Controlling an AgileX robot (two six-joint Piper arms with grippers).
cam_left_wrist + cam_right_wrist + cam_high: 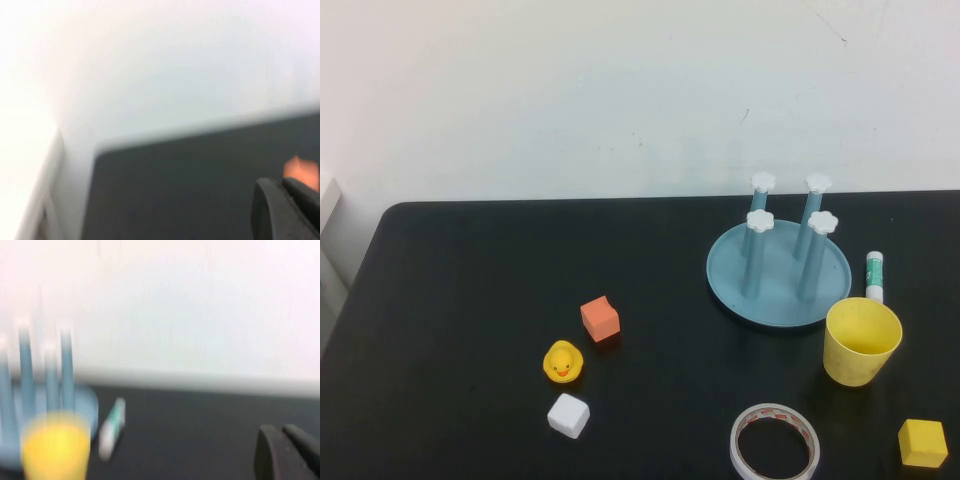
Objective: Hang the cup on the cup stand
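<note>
On the black table [470, 300] in the high view, the cup [861, 340] stands upright, rim up, just at five o'clock of the cup stand [779, 268], nearly touching its base. A glue stick [874, 276] lies at three o'clock of the stand. An orange cube [600, 319], rubber duck [562, 362] and white cube [568, 415] sit toward the left; a tape roll [775, 443] and yellow cube [923, 443] sit near the front edge. Neither arm shows.

From the left wrist, the left gripper [282, 192] has its fingers pressed together, empty, above the table near the orange cube.

From the right wrist, the right gripper [282, 437] is likewise closed and empty, well apart from the cup.
</note>
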